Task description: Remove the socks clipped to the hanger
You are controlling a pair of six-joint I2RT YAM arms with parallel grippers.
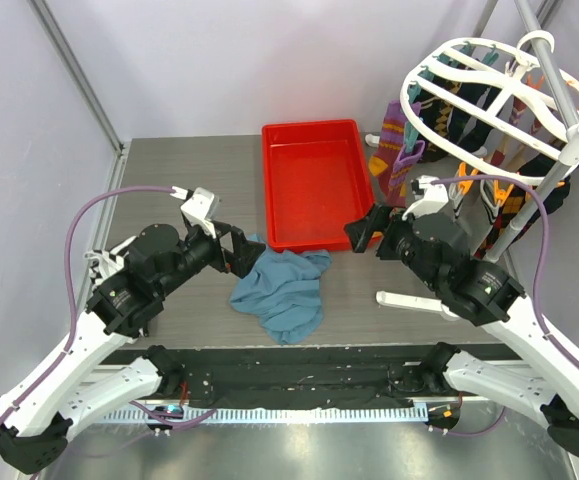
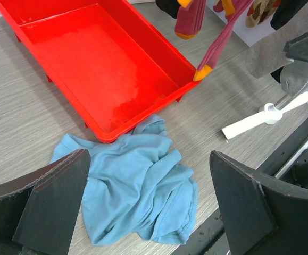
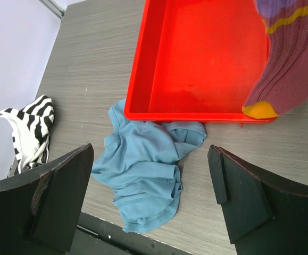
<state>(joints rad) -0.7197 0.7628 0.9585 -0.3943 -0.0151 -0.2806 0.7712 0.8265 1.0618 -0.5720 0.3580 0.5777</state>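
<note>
— Where are we?
— The socks hang clipped to the hanger, far right. We're on the approach: our right gripper is spread wide, empty, near the purple one.
— Next?
— We'd rise, pinch it and tug it free. Our left gripper gapes empty over the blue cloth.
— Only our right wrist view and the top view show the striped cloth.
</note>
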